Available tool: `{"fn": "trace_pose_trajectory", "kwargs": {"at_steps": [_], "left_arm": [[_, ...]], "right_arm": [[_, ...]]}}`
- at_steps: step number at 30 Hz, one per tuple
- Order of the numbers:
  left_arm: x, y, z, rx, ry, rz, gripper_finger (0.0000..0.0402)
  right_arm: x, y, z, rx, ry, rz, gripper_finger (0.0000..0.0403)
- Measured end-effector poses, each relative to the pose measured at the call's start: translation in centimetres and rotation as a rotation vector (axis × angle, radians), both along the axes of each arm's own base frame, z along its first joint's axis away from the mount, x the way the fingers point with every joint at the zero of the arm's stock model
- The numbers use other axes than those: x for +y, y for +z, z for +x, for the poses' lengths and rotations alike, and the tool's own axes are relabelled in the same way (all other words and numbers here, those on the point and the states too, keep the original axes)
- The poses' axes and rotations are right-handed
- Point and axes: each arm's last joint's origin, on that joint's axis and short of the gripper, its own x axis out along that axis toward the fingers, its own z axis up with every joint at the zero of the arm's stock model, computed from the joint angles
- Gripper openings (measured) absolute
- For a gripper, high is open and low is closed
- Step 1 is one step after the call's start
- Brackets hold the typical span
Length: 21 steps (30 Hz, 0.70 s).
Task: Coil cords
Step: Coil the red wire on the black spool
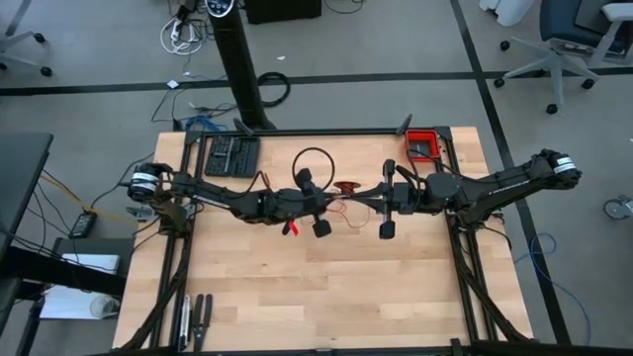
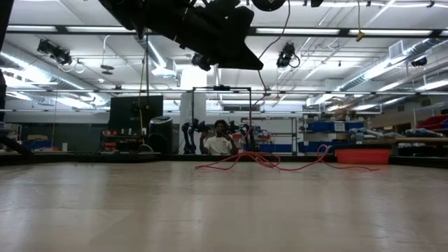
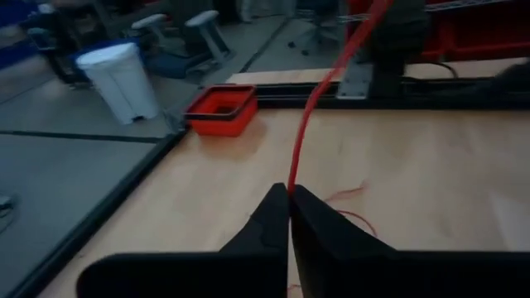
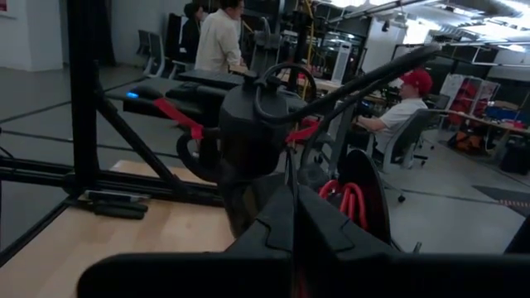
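Note:
The thin red cord (image 3: 308, 116) runs in a straight line from my left gripper (image 3: 289, 192) up to my right gripper (image 3: 383, 25). Both grippers are shut and face each other above the middle of the table, the left gripper (image 1: 334, 203) beside the right gripper (image 1: 370, 198). A small red bundle (image 1: 344, 187) shows between them. The rest of the cord (image 2: 259, 162) lies as a wavy strand on the tabletop below them. My left gripper pinches the cord (image 3: 291, 184) between its two fingertips. The cord leaves the tips and runs straight and taut to the right gripper, clear of the table. My right gripper is shut on the cord's other end; a thin line (image 4: 291, 170) leaves its tips, but which part it has is hidden.
A red bin (image 1: 423, 144) stands at the far right corner, also seen as the red bin (image 3: 222, 108). A black cable loop (image 1: 313, 163) lies behind the grippers and a black tray (image 1: 230, 155) at the far left. Tools (image 1: 195, 316) lie at the near left edge. People sit beyond the table.

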Motion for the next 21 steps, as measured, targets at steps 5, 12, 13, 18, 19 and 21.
{"fn": "trace_pose_trajectory", "kwargs": {"at_steps": [5,12,13,18,19,21], "left_arm": [[0.1,0.0,0.0,0.016,0.014,0.027,0.0002],[0.1,1.5,-1.5,0.076,0.014,0.066,0.0001],[0.1,2.0,-1.9,0.088,0.008,0.066,0.0001],[-0.1,3.8,-4.1,0.162,-0.014,0.068,0.0],[-0.2,4.0,-4.4,0.167,-0.018,0.068,0.0],[-0.5,4.6,-5.1,0.171,-0.023,0.072,0.0]], "right_arm": [[0.1,0.0,0.0,0.004,0.005,-0.001,0.0001],[-0.1,-0.6,-0.5,0.083,-0.04,0.003,0.0001],[-0.1,-0.6,-0.6,0.093,-0.047,0.004,0.0001],[-0.3,-0.5,-1.1,0.108,-0.052,0.015,0.0001],[-0.3,-0.5,-1.3,0.112,-0.053,0.019,0.0001],[-0.5,-0.6,-1.4,0.13,-0.059,0.031,0.0001]]}}
